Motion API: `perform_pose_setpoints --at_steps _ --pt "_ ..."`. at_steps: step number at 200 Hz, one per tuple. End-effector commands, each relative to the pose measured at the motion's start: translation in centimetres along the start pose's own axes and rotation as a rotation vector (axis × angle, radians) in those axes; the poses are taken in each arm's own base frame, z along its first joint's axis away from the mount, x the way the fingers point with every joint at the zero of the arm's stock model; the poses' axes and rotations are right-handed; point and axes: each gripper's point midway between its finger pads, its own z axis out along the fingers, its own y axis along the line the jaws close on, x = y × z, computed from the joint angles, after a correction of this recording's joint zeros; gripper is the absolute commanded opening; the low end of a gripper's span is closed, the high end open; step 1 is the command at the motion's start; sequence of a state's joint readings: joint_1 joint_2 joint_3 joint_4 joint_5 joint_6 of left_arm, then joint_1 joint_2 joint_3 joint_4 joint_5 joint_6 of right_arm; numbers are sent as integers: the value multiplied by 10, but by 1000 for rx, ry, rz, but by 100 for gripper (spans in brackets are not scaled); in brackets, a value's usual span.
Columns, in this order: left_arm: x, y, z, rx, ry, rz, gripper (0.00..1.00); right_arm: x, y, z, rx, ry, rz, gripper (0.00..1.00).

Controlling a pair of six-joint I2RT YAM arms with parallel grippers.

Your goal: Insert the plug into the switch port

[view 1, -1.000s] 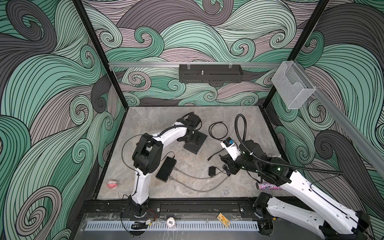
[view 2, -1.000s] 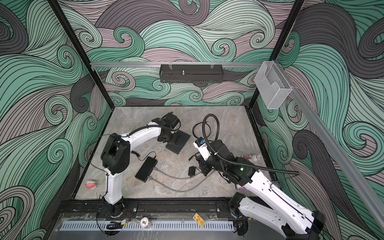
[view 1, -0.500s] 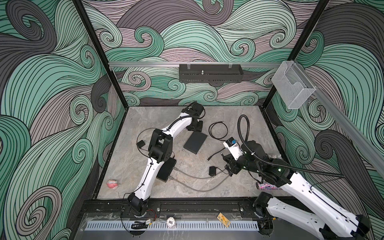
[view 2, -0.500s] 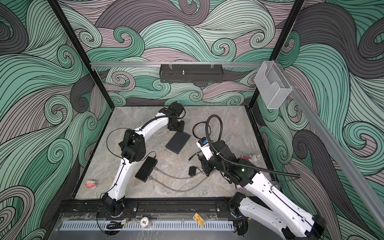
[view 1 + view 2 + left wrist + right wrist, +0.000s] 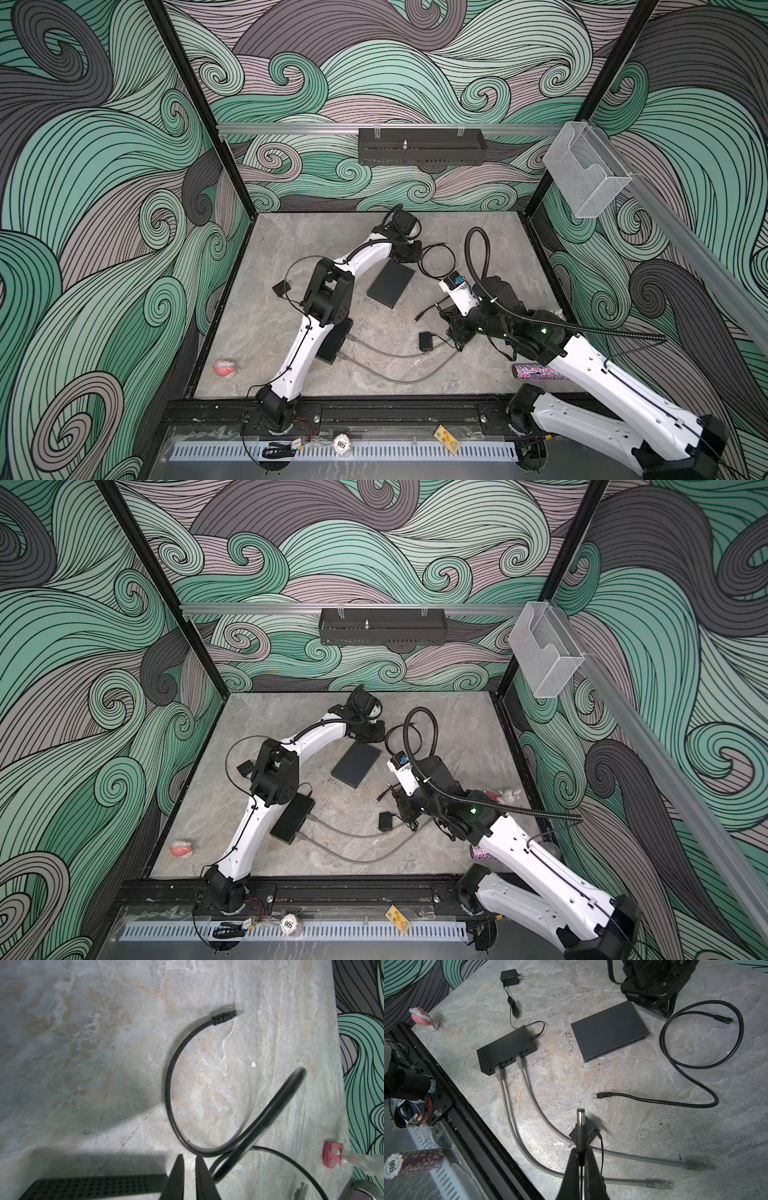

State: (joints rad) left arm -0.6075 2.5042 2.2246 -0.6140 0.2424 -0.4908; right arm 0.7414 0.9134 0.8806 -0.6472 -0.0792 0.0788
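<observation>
My right gripper (image 5: 580,1150) (image 5: 455,332) is shut on the cord just behind a black barrel plug (image 5: 580,1120), which sticks out past the fingertips above the table. The plug's thin cord runs to a small black adapter block (image 5: 591,1132) (image 5: 426,340) lying under it. The flat dark switch (image 5: 390,284) (image 5: 356,765) (image 5: 609,1030) lies mid-table, its port side facing the right arm. My left gripper (image 5: 190,1158) (image 5: 409,253) hovers at the switch's far corner, with its fingers nearly together and nothing between them.
A ribbed black switch (image 5: 506,1049) (image 5: 291,818) lies near the left arm, with two grey cables (image 5: 529,1105) and its own power cord plugged in. A loose black cable (image 5: 695,1043) (image 5: 172,1084) curls right of the flat switch. A pink toy (image 5: 225,368) sits front left.
The left arm has swung from over the flat switch to its far corner, and its jaws have closed from wide open. The right gripper has kept hold of the plug and barely moved.
</observation>
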Motion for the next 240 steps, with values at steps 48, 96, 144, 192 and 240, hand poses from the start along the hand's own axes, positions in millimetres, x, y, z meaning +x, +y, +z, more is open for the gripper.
perform_pose_setpoints --at_steps 48,96,144,192,240 --pt "44 33 18 -174 162 0 8 -2 0 -9 -2 -35 -9 0" --pt "99 35 -12 -208 262 2 4 -2 1 -9 -11 -36 -15 0" --pt "140 9 -57 -103 269 13 10 -2 4 -6 -29 -38 -9 0" --pt "121 -29 -141 -20 167 10 19 -3 5 -7 -36 -40 -12 0" --pt "213 28 -173 -161 257 -158 0 -6 4 -7 -33 -50 -11 0"
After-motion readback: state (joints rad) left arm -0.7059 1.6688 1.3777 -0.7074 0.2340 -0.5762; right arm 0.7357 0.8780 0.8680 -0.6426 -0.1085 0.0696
